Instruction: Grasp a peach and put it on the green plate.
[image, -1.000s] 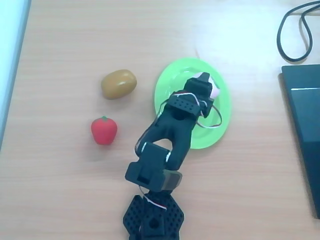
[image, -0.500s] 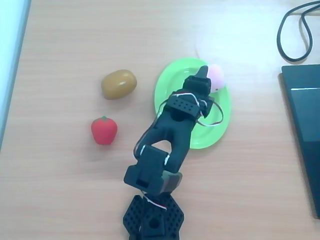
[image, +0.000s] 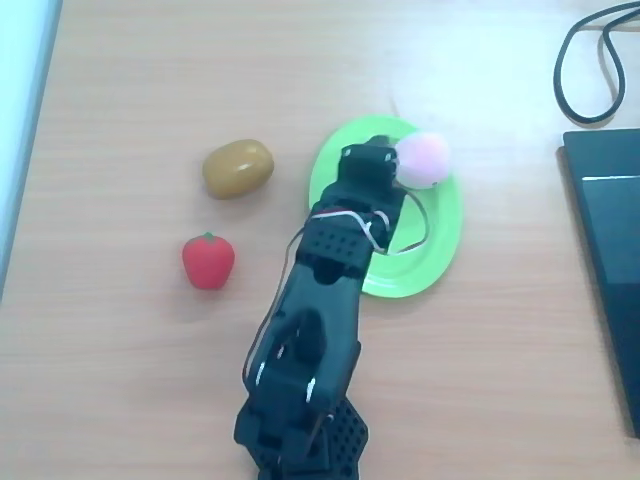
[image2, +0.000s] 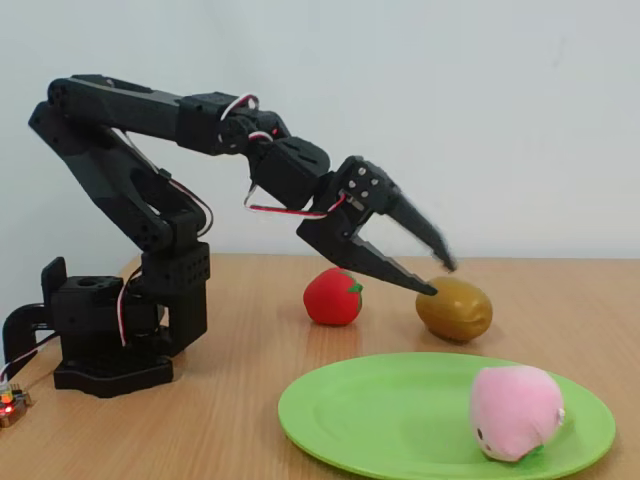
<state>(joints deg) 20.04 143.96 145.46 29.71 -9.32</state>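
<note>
On the green plate (image2: 400, 400), near its rim, sits the peach (image2: 515, 411), below and just off the tips of my fingers (image2: 432, 267), which hang partly open, holding nothing, above the table (image: 150, 350).

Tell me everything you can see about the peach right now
The peach is a small, round, soft-looking toy, pale pink fading to whitish, with a hint of green at its underside in the fixed view. It rests on the green plate, near one end by the rim; in the overhead view it sits at the plate's upper right edge. Nothing else touches it: the gripper is partly open and raised above the table, clear of the peach.
</note>
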